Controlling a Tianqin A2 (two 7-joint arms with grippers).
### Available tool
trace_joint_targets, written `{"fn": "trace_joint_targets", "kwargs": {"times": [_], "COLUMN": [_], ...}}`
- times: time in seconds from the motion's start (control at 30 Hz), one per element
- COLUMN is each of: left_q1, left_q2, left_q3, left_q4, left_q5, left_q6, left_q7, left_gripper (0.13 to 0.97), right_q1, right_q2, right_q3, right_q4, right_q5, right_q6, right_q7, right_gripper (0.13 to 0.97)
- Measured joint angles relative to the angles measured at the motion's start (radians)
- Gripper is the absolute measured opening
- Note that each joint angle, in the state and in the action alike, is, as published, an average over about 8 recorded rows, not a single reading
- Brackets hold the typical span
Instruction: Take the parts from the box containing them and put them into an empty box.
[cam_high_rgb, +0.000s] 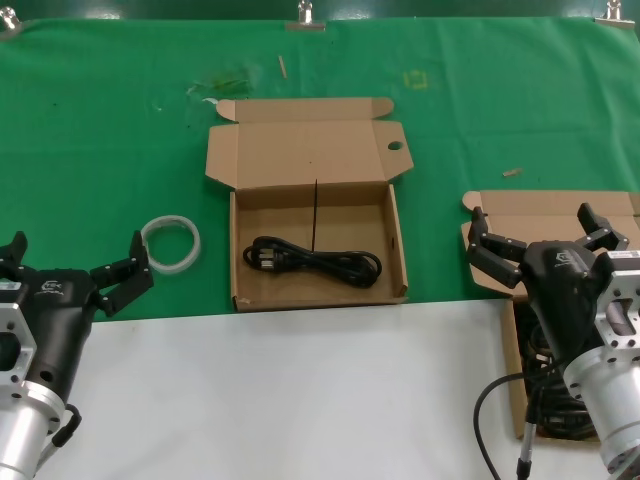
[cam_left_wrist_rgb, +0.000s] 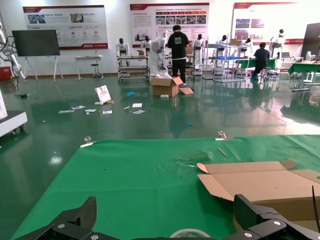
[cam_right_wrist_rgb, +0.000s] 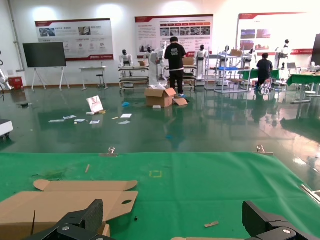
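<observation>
Both grippers stood spread wide: left gripper (cam_high_rgb: 75, 265) lower left, right gripper (cam_high_rgb: 548, 234) lower right over the source box (cam_high_rgb: 510, 345). One cord (cam_high_rgb: 313, 262) lay in the centre box (cam_high_rgb: 318, 297).

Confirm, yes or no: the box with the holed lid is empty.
No. In the head view one black power cord lies coiled inside the box with the holed lid.

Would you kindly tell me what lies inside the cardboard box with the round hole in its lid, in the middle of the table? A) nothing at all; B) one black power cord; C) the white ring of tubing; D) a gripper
B: the head view shows one black cord lying coiled on the floor of the box whose lid has the hole, while the white ring sits outside on the green cloth.
</observation>
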Motion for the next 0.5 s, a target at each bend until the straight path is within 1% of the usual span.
{"fn": "trace_joint_targets", "kwargs": {"times": [0.5], "left_q1": [0.0], "left_q2": [0.0], "left_q3": [0.0], "left_q4": [0.0], "left_q5": [0.0], "left_q6": [0.0], "left_q7": [0.0], "left_gripper": [0.966], "right_q1": [0.0], "right_q2": [0.0], "right_q3": [0.0], "right_q4": [0.0], "right_q5": [0.0], "right_q6": [0.0], "right_q7": [0.0], "right_gripper": [0.966]}}
